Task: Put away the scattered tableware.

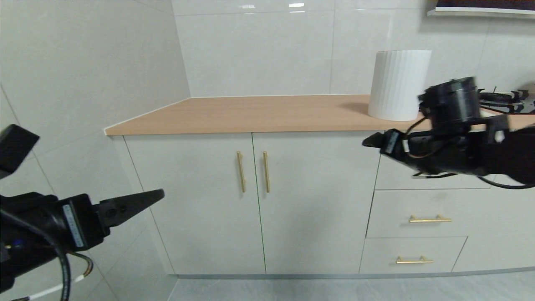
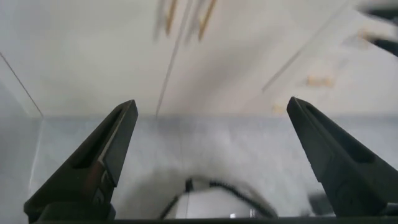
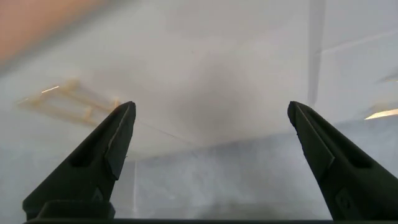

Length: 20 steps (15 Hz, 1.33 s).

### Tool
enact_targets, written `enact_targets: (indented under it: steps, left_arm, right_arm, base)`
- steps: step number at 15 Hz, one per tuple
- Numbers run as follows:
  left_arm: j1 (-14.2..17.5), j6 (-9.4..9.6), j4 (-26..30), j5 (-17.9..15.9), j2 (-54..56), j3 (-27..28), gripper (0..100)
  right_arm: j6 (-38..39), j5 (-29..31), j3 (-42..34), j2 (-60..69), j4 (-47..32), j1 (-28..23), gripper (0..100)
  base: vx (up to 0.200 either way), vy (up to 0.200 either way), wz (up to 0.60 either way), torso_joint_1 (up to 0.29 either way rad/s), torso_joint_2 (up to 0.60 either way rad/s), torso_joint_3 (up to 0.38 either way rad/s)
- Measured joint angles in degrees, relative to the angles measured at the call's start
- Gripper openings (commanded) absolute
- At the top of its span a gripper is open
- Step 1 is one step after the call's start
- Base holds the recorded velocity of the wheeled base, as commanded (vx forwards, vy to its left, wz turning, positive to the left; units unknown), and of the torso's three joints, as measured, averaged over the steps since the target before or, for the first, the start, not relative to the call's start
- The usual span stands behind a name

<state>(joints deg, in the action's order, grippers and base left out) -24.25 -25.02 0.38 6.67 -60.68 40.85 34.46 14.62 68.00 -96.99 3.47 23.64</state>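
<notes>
A white ribbed cylinder container [image 1: 399, 83] stands on the wooden countertop [image 1: 259, 113], right of centre. Dark wiry items [image 1: 508, 100] lie on the counter at the far right, too hidden behind my right arm to identify. My right gripper [image 1: 370, 142] hangs in front of the cabinet just below the counter edge; in the right wrist view my right gripper [image 3: 211, 106] is open with nothing between its fingers. My left gripper [image 1: 156, 195] sits low at the left, near the tiled side wall. The left wrist view shows my left gripper [image 2: 211, 102] open and empty, over the floor.
Below the counter are two shut cabinet doors with gold handles [image 1: 253, 171] and, to the right, shut drawers with gold pulls [image 1: 429, 218]. A tiled wall [image 1: 83, 83] closes off the left side. A shelf edge [image 1: 480, 12] shows at the top right.
</notes>
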Motion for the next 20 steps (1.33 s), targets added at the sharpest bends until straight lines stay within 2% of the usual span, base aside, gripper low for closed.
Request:
enact_targets:
  steps: [2, 3, 6, 8, 10, 11, 13, 14, 17, 20]
  left_arm:
    - [0.71, 1.18, 0.35, -0.05, 5.95, -1.88, 100]
    - [0.85, 2.46, 0.46, -0.02, 9.47, -3.6, 100]
    - [2.12, 9.23, 2.52, 0.0, 23.75, -9.46, 100]
    - [5.21, 13.36, 7.25, -0.02, 34.87, -12.08, 100]
    - [9.97, 16.09, 12.9, -0.07, 44.48, -13.37, 100]
    - [11.93, 16.86, 14.35, 0.24, 47.71, -13.81, 100]
    - [15.68, 17.03, 14.57, 3.62, 51.93, -14.47, 100]
    - [16.97, 17.08, 14.53, 3.95, 53.09, -14.68, 100]
    - [22.05, 17.85, 15.08, 3.6, 57.08, -15.31, 100]
    - [24.03, 18.68, 15.25, 4.52, 59.72, -19.52, 100]
  right_arm:
    - [-5.75, -0.09, -9.35, 14.77, -0.02, -1.78, 100]
    - [-8.74, -0.2, -13.64, 22.13, -0.09, -3.24, 100]
    - [-16.18, -0.44, -24.73, 44.62, -0.48, -9.64, 100]
    - [-20.92, -0.59, -29.42, 59.45, -3.1, -12.59, 100]
    - [-27.33, -0.45, -32.28, 73.14, -9.98, -14.46, 100]
    - [-30.55, 0.54, -33.24, 78.45, -13.29, -15.2, 100]
    - [-34.0, 8.92, -34.62, 85.66, -17.21, -16.37, 100]
    - [-34.24, 10.14, -35.21, 87.67, -17.57, -17.08, 100]
    - [-35.58, 9.92, -37.19, 92.98, -20.36, -21.58, 100]
    - [-33.87, 8.84, -42.23, 96.03, -21.32, -23.48, 100]
  base:
    - [0.0, 0.0, 0.0, 0.0, 0.0, 0.0]
    - [0.0, 0.0, 0.0, 0.0, 0.0, 0.0]
    - [0.0, 0.0, 0.0, 0.0, 0.0, 0.0]
    - [0.0, 0.0, 0.0, 0.0, 0.0, 0.0]
    - [0.0, 0.0, 0.0, 0.0, 0.0, 0.0]
    - [0.0, 0.0, 0.0, 0.0, 0.0, 0.0]
    - [0.0, 0.0, 0.0, 0.0, 0.0, 0.0]
    - [0.0, 0.0, 0.0, 0.0, 0.0, 0.0]
    - [0.0, 0.0, 0.0, 0.0, 0.0, 0.0]
    - [0.0, 0.0, 0.0, 0.0, 0.0, 0.0]
